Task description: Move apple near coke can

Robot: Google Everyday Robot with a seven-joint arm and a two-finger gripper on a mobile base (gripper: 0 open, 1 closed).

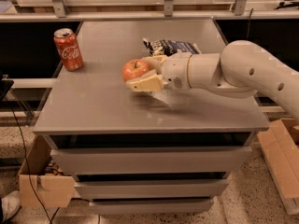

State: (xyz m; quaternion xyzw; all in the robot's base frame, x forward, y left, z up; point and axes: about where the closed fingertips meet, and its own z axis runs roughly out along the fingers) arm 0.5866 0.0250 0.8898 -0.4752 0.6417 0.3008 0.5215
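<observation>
The red-orange apple point(135, 70) sits between the fingers of my gripper point(140, 73) near the middle of the grey table top point(93, 106), a little above the surface. One cream finger point(144, 83) lies in front of the apple and the other behind it. The gripper is shut on the apple. The red coke can point(68, 49) stands upright at the far left of the table, well to the left of the apple. My white arm point(224, 71) reaches in from the right.
A dark blue and white snack bag point(170, 46) lies behind the gripper toward the back of the table. Drawers point(149, 160) lie below the table top. Cardboard boxes stand on the floor at the left point(39, 185) and right point(282, 160).
</observation>
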